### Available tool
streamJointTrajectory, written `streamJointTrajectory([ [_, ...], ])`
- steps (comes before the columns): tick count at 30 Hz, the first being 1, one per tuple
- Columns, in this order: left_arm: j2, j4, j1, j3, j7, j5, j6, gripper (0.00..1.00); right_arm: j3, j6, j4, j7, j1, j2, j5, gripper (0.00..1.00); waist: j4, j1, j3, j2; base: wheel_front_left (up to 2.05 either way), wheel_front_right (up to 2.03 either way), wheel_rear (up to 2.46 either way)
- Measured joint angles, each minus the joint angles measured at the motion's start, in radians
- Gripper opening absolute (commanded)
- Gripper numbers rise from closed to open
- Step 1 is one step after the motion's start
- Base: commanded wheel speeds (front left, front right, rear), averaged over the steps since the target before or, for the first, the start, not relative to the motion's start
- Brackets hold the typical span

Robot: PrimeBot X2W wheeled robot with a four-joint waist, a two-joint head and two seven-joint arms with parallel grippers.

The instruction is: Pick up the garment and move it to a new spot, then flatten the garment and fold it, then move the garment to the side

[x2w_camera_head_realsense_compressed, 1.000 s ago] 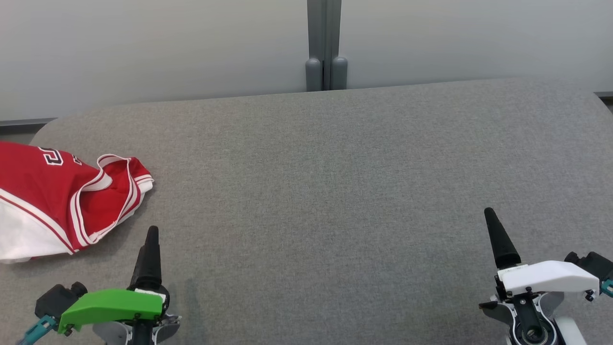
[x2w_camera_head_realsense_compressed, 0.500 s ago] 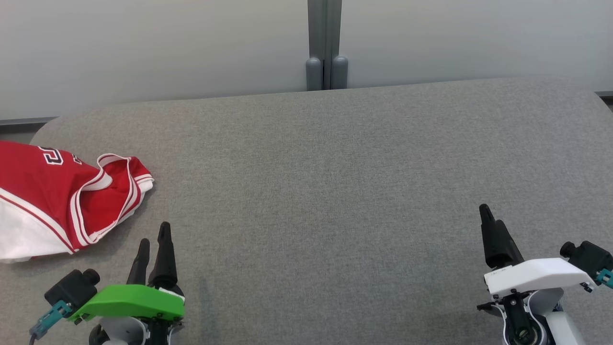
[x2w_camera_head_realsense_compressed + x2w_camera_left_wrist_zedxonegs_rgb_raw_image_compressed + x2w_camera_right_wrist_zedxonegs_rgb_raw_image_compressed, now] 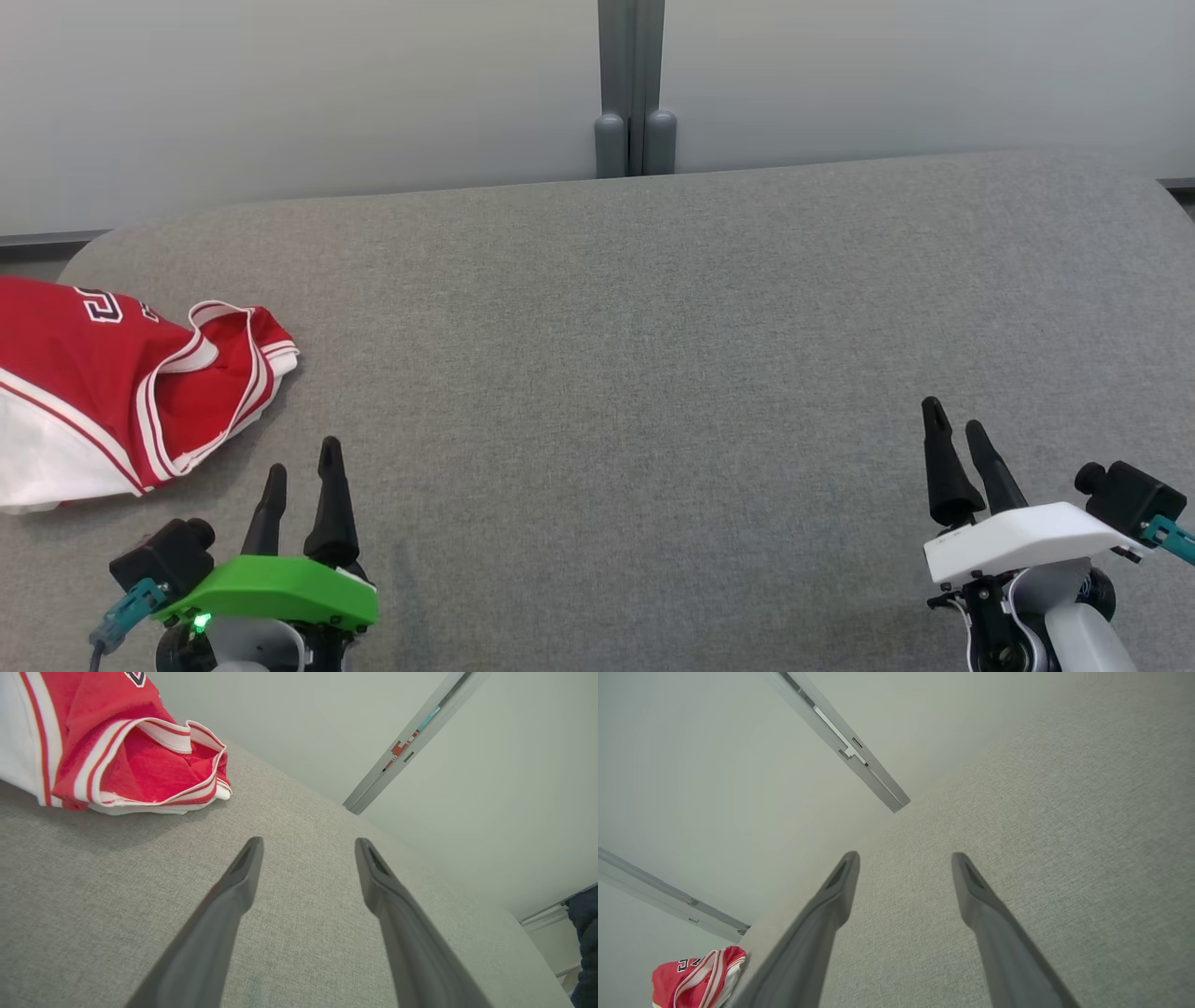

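The garment (image 3: 103,392) is a red jersey with white trim, folded at the far left of the grey table (image 3: 635,355). In the left wrist view the garment (image 3: 112,751) sits up and to the left of the fingers; in the right wrist view the garment (image 3: 696,975) is small at the lower left. My left gripper (image 3: 301,455), under a green cover, stands open near the front edge, just right of the garment and apart from it. My right gripper (image 3: 952,416), under a white cover, is open at the front right with nothing between its fingers.
A grey post (image 3: 633,89) rises against the pale wall behind the table's far edge. The table's rounded left corner (image 3: 93,247) lies just beyond the garment. A dark sleeve or trouser edge (image 3: 584,947) shows at the right of the left wrist view.
Both grippers have turned about their wrists, so two separate fingers now show on each. The left gripper shifted slightly right, the right one slightly left. The garment has not moved.
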Motion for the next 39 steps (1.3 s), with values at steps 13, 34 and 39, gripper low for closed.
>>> streamJointTrajectory([
  [13,0.001,0.01,0.003,-0.008,-0.038,0.146,0.029,1.0,0.023,0.0,0.004,-0.037,-0.006,-0.001,-0.165,1.0,0.008,0.0,-0.002,0.0,0.0,0.0,0.0],
  [34,0.016,0.0,0.003,-0.046,-0.089,0.351,0.038,1.0,0.03,0.0,0.035,-0.088,-0.01,-0.003,-0.358,1.0,0.009,0.0,-0.01,0.0,0.0,0.0,0.0],
  [39,0.013,0.008,0.003,-0.042,-0.099,0.36,0.036,1.0,0.03,0.0,0.046,-0.098,-0.015,-0.003,-0.389,1.0,0.012,0.0,-0.012,0.0,0.0,0.0,0.0],
])
